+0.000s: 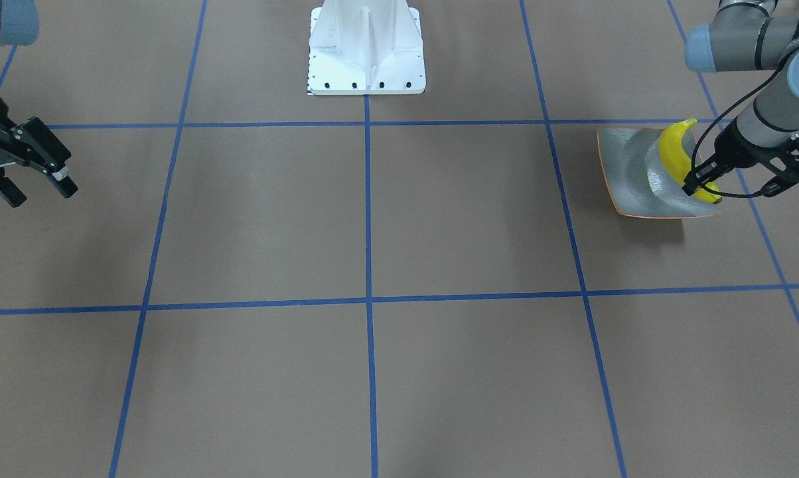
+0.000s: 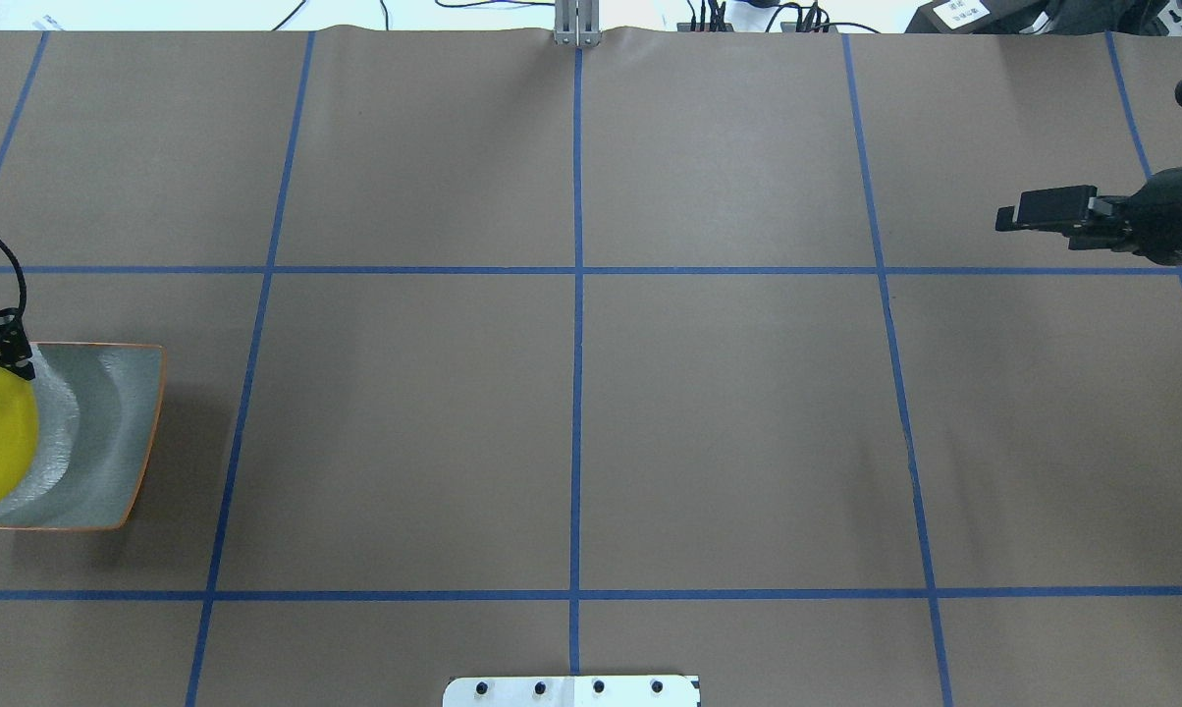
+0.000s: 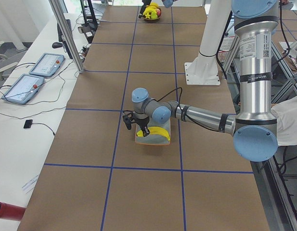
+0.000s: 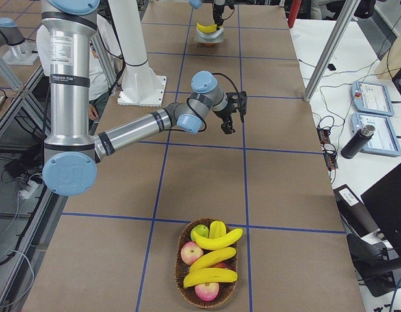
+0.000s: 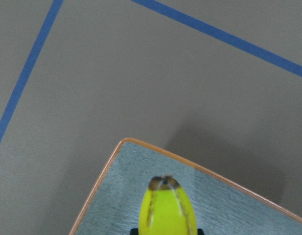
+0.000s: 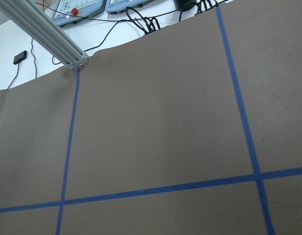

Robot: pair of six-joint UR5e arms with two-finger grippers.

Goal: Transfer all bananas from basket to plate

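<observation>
Glossy curved yellow banana [image 1: 673, 150] held over square, orange-rimmed grey plate [image 1: 628, 169]

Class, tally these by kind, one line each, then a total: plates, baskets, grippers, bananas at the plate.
Square grey-green plate with orange rim: 1
Dark woven basket of fruit: 1
Black two-finger grippers (left gripper, right gripper): 2
Glossy yellow banana at the plate, held by the left gripper: 1
Total: 5
</observation>
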